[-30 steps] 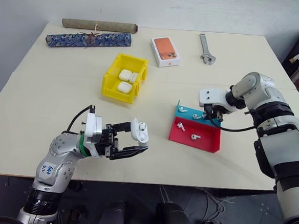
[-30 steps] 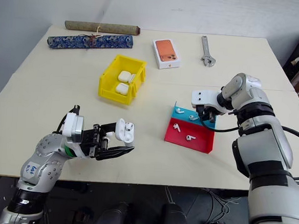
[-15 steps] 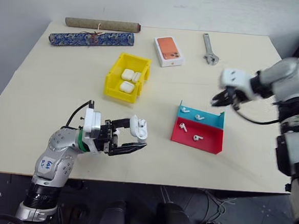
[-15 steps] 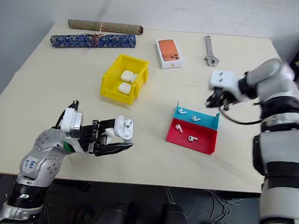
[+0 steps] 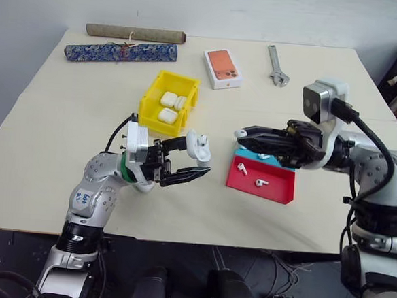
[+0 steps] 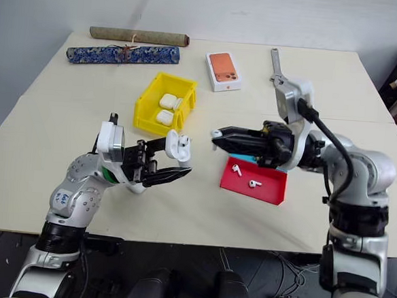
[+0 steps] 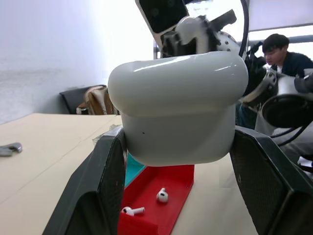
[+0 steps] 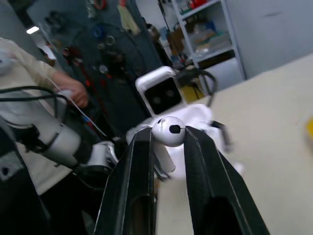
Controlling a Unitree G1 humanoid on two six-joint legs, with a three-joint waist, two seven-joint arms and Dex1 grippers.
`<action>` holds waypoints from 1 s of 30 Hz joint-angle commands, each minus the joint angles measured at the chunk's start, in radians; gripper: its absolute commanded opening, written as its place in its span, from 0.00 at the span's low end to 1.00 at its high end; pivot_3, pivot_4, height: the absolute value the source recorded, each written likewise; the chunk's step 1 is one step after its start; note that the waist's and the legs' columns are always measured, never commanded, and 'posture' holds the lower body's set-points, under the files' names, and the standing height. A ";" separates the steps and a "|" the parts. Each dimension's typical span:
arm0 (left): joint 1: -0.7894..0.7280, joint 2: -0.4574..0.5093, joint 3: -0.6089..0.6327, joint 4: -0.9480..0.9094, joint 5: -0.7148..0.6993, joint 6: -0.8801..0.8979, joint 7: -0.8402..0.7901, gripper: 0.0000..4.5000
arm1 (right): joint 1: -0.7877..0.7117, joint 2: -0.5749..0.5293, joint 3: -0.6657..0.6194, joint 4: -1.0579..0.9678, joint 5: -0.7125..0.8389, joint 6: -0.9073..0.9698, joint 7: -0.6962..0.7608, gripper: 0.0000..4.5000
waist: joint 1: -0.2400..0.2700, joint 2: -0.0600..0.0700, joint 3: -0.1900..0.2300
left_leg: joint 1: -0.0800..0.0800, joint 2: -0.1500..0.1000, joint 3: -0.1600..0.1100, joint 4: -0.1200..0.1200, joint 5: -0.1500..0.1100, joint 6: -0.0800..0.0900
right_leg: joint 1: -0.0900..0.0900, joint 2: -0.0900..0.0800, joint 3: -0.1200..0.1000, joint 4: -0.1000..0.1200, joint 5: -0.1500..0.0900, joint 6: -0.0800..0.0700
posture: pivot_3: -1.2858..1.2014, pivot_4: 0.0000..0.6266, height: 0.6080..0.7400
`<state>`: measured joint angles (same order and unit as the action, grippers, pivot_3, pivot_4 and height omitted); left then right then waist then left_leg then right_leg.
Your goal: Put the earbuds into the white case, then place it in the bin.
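L hand (image 5: 199, 161) clamps white case (image 5: 200, 147); R hand (image 5: 242, 134) pinches earbud (image 8: 168, 131).

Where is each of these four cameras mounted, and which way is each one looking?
Left eye view: on the head, looking down over the table; both arms show, the left gripper holding the white case.
Right eye view: the head's other eye, same scene; the right gripper pinches an earbud.
Left wrist view: along the left gripper, facing the case and the red and blue tray.
Right wrist view: along the right gripper, facing the earbud.
Shared: both wrist views show the other arm.
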<state>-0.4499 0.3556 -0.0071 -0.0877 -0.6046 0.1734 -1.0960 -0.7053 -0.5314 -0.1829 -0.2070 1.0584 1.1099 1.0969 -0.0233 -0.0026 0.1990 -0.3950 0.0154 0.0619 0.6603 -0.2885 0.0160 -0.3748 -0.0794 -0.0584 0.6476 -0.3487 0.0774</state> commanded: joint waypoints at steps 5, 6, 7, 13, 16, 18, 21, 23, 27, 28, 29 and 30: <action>-0.030 -0.038 -0.007 0.001 -0.014 -0.005 -0.008 0.62 | 0.019 0.048 0.005 -0.091 0.070 -0.032 -0.140 0.10 | -0.001 0.000 0.000 | 0.000 0.000 0.000 0.000 0.000 0.000 | 0.000 0.000 0.000 0.000 0.000 0.000 | 0.52 0.24 1.00; -0.031 -0.041 -0.008 0.000 -0.014 -0.005 -0.007 0.62 | 0.018 0.049 0.018 -0.088 0.058 -0.043 -0.142 0.10 | -0.002 0.000 0.000 | 0.000 0.000 0.000 0.000 0.000 0.000 | 0.000 0.000 0.000 0.000 0.000 0.000 | 0.52 0.24 1.00; -0.031 -0.043 -0.008 -0.001 -0.014 -0.004 -0.006 0.62 | 0.019 0.044 0.032 -0.086 0.045 -0.054 -0.136 0.10 | -0.002 0.000 0.000 | 0.000 0.000 0.000 0.000 0.000 0.000 | 0.000 0.000 0.000 0.000 0.000 0.000 | 0.52 0.24 1.00; -0.025 -0.048 -0.012 -0.005 -0.008 -0.003 -0.005 0.62 | 0.027 0.025 0.095 -0.061 -0.019 -0.114 -0.098 0.10 | -0.001 0.000 0.000 | 0.000 0.000 0.000 0.000 0.000 0.001 | 0.000 0.000 0.000 0.000 0.000 0.000 | 0.52 0.24 1.00; -0.026 -0.049 -0.014 -0.006 -0.006 -0.003 -0.003 0.62 | 0.036 0.019 0.120 -0.049 -0.048 -0.137 -0.082 0.10 | -0.001 0.000 0.000 | -0.001 0.000 0.000 0.000 0.000 0.001 | 0.000 0.000 0.000 -0.001 0.000 0.000 | 0.52 0.24 1.00; -0.027 -0.050 -0.014 -0.007 -0.003 -0.003 -0.002 0.62 | 0.039 0.015 0.135 -0.044 -0.068 -0.151 -0.074 0.10 | -0.001 0.000 0.000 | -0.001 0.000 0.000 0.000 0.000 0.001 | 0.000 0.000 0.000 -0.001 0.000 0.000 | 0.52 0.24 1.00; -0.026 -0.052 -0.016 -0.014 0.000 -0.001 0.002 0.62 | 0.042 0.009 0.147 -0.038 -0.094 -0.170 -0.075 0.10 | -0.001 0.000 0.000 | -0.001 0.000 0.000 0.000 0.000 0.001 | 0.000 0.000 0.000 -0.001 0.000 0.000 | 0.52 0.24 1.00; -0.027 -0.053 -0.016 -0.020 0.002 0.003 0.006 0.62 | 0.047 0.006 0.157 -0.035 -0.112 -0.185 -0.073 0.10 | -0.001 0.000 0.000 | -0.001 0.000 0.000 0.000 0.000 0.001 | 0.000 0.000 0.000 -0.001 0.000 0.000 | 0.52 0.24 1.00; -0.026 -0.053 -0.014 -0.029 0.001 0.010 0.011 0.62 | 0.063 -0.012 0.184 -0.035 -0.148 -0.209 -0.049 0.10 | -0.001 0.000 0.000 | -0.001 0.000 0.000 0.000 0.000 0.001 | 0.000 0.000 0.000 -0.001 0.000 0.000 | 0.52 0.24 1.00; -0.024 -0.052 -0.013 -0.031 0.001 0.010 0.011 0.62 | 0.065 -0.020 0.192 -0.037 -0.157 -0.211 -0.043 0.10 | -0.001 0.000 0.000 | -0.001 0.000 0.000 0.000 0.000 0.001 | 0.000 0.000 0.000 -0.001 0.000 0.000 | 0.52 0.24 1.00; -0.022 -0.051 -0.012 -0.033 0.000 0.011 0.011 0.62 | 0.065 -0.028 0.199 -0.038 -0.165 -0.215 -0.043 0.10 | -0.001 0.000 0.000 | -0.001 0.000 0.000 0.000 0.000 0.001 | 0.000 0.000 0.000 -0.001 0.000 0.000 | 0.52 0.24 1.00; -0.020 -0.050 -0.011 -0.034 -0.001 0.010 0.012 0.62 | 0.065 -0.034 0.202 -0.039 -0.164 -0.210 -0.044 0.10 | -0.002 0.000 0.000 | -0.001 0.000 0.000 0.000 0.000 0.001 | 0.000 0.000 0.000 -0.001 0.000 0.000 | 0.52 0.24 1.00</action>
<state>-0.4538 0.3132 -0.0303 -0.0646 -0.5803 0.2041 -1.0845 -0.6573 -0.5481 -0.0115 -0.2337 0.9221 0.8879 1.0506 -0.0251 -0.0027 0.1990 -0.3957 0.0154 0.0622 0.6599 -0.2888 0.0173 -0.3752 -0.0792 -0.0581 0.6461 -0.3487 0.0774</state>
